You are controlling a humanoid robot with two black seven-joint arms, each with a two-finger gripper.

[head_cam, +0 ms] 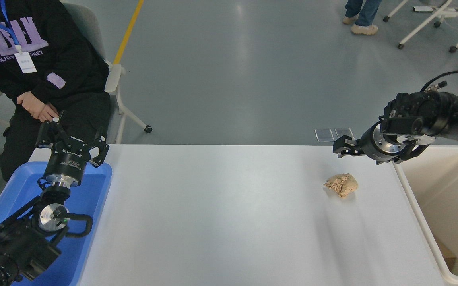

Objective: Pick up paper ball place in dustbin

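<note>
The paper ball, a tan crumpled wad, lies on the white table toward its right side. My right gripper hangs above the table's far right corner, just beyond and slightly right of the ball, not touching it. Its fingers are spread open with nothing between them. The cream dustbin stands against the table's right edge, under the right arm. My left gripper is parked open over the blue tray at the lower left.
A shallow blue tray sits at the table's left end. A seated person in a black hoodie is at the far left, hands folded. Another person's legs and a chair base are on the floor beyond. A brown scrap lies inside the bin.
</note>
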